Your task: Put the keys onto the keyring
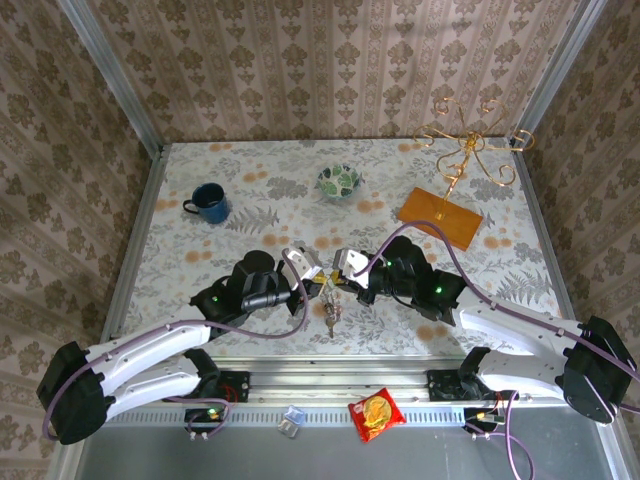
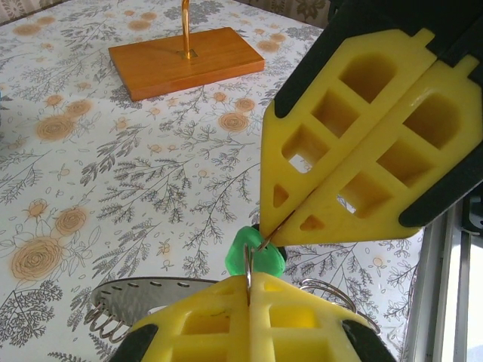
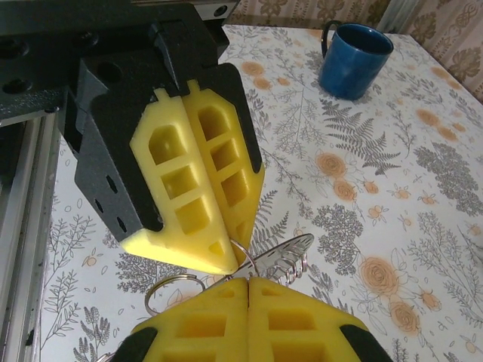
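Keys (image 1: pixel 330 315), likely light and slippery, hang below the keyring (image 2: pixel 247 260), whose thin wire the closed left claw (image 2: pixel 249 283) and right claw (image 3: pixel 247 283) pinch.

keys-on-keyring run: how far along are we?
Done: pickup; keys hang lifted. In hand: left tool and right tool, both shut, pinch one thin metal loop by the green key head. Remaining: threading; can't tell if any key is on yet.

Both arms' fingers (image 2: pixel 204 324) closed, seemingly touching.
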`<state>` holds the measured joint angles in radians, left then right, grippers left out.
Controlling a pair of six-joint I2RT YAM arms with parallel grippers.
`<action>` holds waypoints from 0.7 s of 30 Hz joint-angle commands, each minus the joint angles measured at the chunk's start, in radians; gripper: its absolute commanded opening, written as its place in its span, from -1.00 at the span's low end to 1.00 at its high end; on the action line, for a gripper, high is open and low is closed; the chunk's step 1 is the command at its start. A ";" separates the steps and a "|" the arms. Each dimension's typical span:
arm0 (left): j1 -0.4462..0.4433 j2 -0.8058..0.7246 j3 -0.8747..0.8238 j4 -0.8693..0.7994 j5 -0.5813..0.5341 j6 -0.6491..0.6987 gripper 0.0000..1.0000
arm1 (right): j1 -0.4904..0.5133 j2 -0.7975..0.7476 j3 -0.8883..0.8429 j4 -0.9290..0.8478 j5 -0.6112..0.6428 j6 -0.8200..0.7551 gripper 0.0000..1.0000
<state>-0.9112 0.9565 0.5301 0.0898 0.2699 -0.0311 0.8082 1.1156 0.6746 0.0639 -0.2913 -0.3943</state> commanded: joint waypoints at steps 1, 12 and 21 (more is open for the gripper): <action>-0.009 0.002 0.031 0.025 0.026 -0.023 -1.00 | 0.008 -0.004 0.027 0.033 0.018 -0.009 -1.00; -0.009 0.002 0.029 0.024 0.023 -0.024 -1.00 | 0.010 -0.029 -0.002 0.073 0.052 -0.029 -1.00; -0.011 0.001 0.027 0.030 0.025 -0.025 -1.00 | 0.017 -0.022 -0.005 0.065 0.053 -0.049 -1.00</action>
<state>-0.9115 0.9565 0.5301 0.0902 0.2768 -0.0341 0.8162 1.1042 0.6743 0.1089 -0.2596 -0.4187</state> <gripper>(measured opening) 0.049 0.052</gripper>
